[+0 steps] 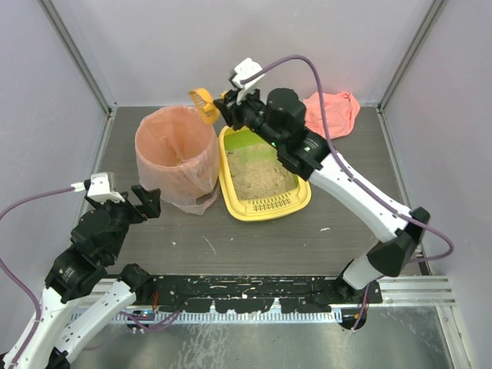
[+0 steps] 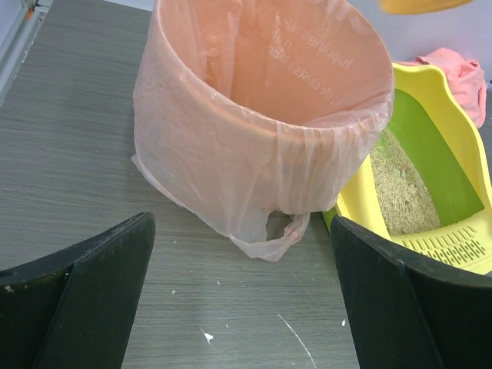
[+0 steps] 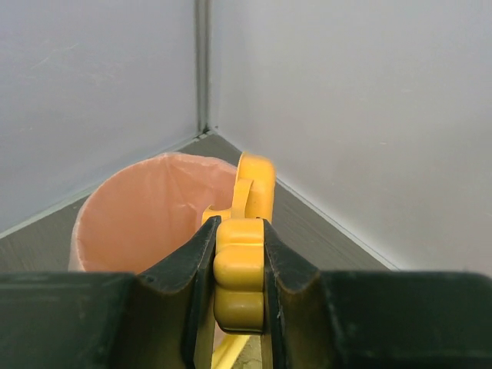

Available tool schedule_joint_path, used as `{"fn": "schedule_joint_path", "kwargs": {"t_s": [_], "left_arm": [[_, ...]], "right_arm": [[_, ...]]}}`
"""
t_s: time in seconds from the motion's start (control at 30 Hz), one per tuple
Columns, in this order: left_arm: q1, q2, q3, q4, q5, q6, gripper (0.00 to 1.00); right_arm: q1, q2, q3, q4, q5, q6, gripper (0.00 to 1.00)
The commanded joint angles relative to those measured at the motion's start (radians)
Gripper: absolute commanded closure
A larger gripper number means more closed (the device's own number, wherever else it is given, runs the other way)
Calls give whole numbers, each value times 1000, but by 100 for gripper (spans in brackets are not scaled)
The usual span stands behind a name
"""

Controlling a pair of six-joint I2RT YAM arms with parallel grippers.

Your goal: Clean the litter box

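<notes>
One scoop (image 1: 204, 104) pinched in right end effector (image 1: 225, 108), aloft by bin's (image 1: 173, 183) far rim — litter box (image 1: 265, 214) just beside, lying near-to-far; left end effector (image 1: 144, 201) gaping, empty.

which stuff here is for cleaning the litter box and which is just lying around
For the job: litter box, yellow scoop, bin lined with a pink bag.
Lying about: pink cloth in the far right corner.

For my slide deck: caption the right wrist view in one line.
Right arm's jaws clamp a yellow scoop by its handle, held beside the pink-lined bin near the enclosure's corner.
</notes>
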State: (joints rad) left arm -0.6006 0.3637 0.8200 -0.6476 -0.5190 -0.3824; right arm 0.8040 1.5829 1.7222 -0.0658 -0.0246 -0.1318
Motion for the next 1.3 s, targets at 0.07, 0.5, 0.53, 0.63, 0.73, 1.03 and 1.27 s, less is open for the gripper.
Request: {"fn": "schedule_joint_path", "kwargs": {"t_s": [0.07,0.5,0.53,0.63,0.73,1.03,1.27], "left_arm": [[2,29,18,61,15,10,2],[2,86,24,82,89,33,2],[3,85,24,81,88,33,2],[2,79,25,76,83,33,2],[2,80,26,76,83,33,2],[2,83,22,73,85,32,2],[3,83,19,71,81,33,2]], "right_arm": [[-1,-244,-55,-83,409,21,99],[-38,-64,79,-716,498,131,100],[-38,-41,89,-731,495,124,100],[-37,19,95,-740,524,103,100],[-37,79,87,-736,580,83,99],[-37,158,-28,-630,679,44,99],[-70,189,-94,-571,608,79,99]]}}
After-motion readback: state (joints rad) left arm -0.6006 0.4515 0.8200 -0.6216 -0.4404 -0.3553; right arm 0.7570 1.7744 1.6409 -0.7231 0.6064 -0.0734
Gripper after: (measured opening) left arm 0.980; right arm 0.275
